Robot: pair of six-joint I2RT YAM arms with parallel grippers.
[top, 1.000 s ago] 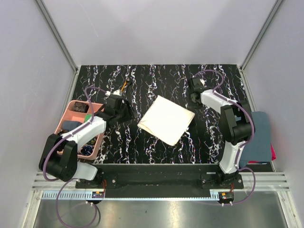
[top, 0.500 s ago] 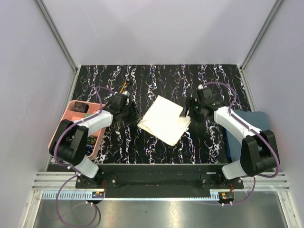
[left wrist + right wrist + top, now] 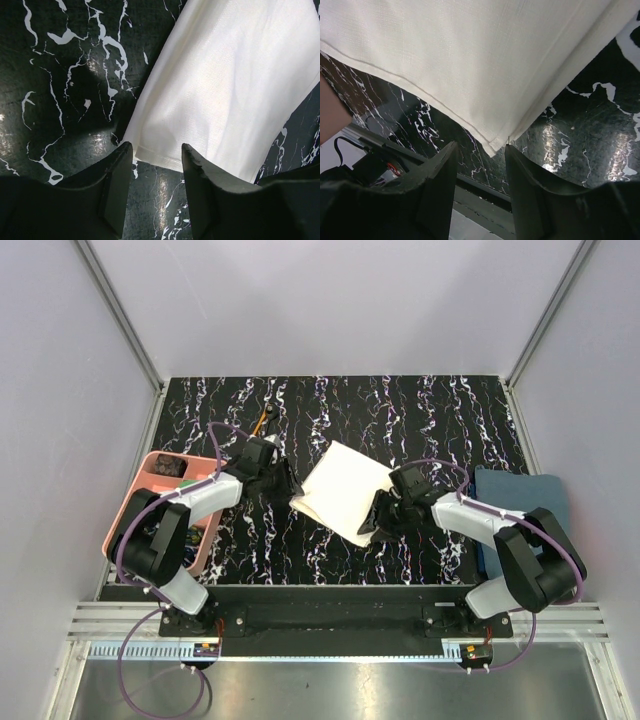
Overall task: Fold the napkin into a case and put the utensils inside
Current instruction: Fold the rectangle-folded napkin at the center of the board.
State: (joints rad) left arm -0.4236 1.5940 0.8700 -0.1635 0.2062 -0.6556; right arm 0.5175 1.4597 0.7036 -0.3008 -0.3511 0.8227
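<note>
The pink tray (image 3: 125, 508) sits at the left edge of the table (image 3: 400, 410). In its far compartment lies a dark brown thing (image 3: 165, 467); my left arm covers most of the other compartments, and I cannot tell what the dark bits in them are. The napkin (image 3: 345, 490) (image 3: 235, 85) (image 3: 460, 55) lies flat in the middle of the black, white-veined table, well apart from the tray. It is cream, plain and finely woven, turned corner-on like a diamond, with a stitched hem along its edges. My left gripper (image 3: 290, 485) (image 3: 157, 150) is at its left corner, fingers apart, with the hem lying between them and not pinched. My right gripper (image 3: 368, 525) (image 3: 481, 150) is at the near corner, fingers likewise apart around the cloth's tip. An orange-handled stick (image 3: 263, 422) lies beyond my left gripper, and a blue-grey towel (image 3: 545, 495) lies at the right edge.
</note>
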